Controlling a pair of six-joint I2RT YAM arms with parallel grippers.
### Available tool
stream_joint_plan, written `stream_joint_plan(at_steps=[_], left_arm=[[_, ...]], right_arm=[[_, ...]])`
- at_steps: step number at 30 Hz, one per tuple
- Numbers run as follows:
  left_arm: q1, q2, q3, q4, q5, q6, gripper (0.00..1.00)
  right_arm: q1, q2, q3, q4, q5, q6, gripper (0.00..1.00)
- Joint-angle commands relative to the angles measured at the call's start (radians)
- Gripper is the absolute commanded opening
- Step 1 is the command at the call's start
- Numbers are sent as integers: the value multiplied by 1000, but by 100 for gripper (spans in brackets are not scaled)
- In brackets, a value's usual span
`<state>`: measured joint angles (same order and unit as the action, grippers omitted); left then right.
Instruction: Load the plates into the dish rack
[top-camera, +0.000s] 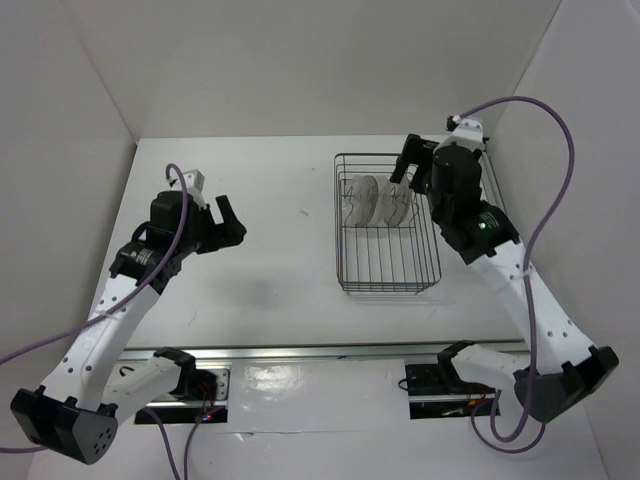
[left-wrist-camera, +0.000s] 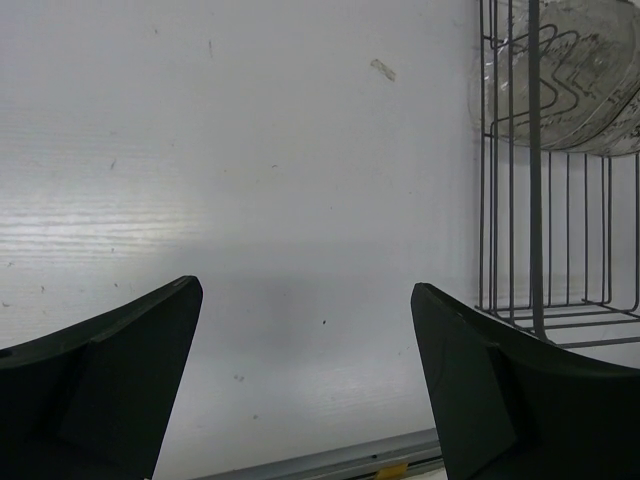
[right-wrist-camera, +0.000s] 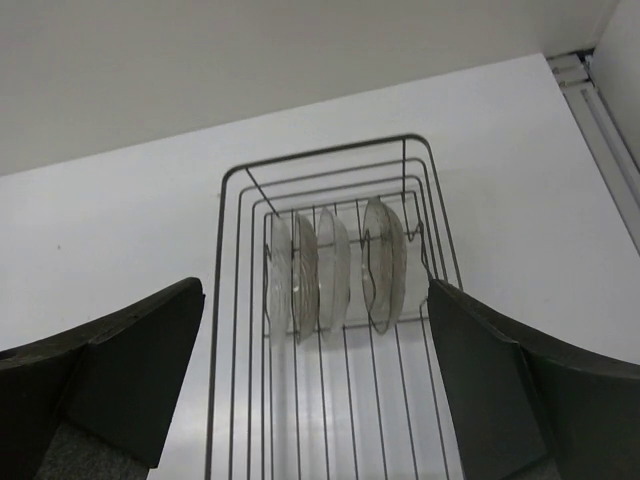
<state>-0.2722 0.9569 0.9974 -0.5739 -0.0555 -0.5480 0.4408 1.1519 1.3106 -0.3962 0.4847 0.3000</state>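
Observation:
The dark wire dish rack (top-camera: 390, 270) stands right of the table's centre. Several translucent plates (top-camera: 375, 200) stand on edge between the prongs at its far end. In the right wrist view three plates (right-wrist-camera: 305, 270) stand close together, and one greyer plate (right-wrist-camera: 385, 265) stands apart to their right. My right gripper (top-camera: 405, 168) hangs open and empty above the rack's far right corner, and it also shows in its own view (right-wrist-camera: 315, 290). My left gripper (top-camera: 236, 222) is open and empty above bare table left of the rack, as its own view (left-wrist-camera: 305, 287) shows. One plate (left-wrist-camera: 570, 80) in the rack (left-wrist-camera: 535, 250) shows there.
White walls enclose the table on the left, back and right. A metal rail (top-camera: 330, 352) runs along the near edge between the arm bases. A purple cable (top-camera: 545, 200) loops beside the right arm.

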Motion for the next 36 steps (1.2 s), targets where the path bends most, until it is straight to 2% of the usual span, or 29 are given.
stream_joint_plan(at_steps=[1,8,13,36], left_arm=[[11,0,87,8,22,49,100],[11,-10,155,-47,-72,83,100],[11,-49,124,-47,-115,72,100],[41,-99,66,-15,-95,72,100]], right_arm=[[7,-64,-11,-232,-46,54,100],[7,-279,9,-455,175,88,100],[7,-368,88,-533,213,67,100],[7,-391,42,-490,253,24,100]])
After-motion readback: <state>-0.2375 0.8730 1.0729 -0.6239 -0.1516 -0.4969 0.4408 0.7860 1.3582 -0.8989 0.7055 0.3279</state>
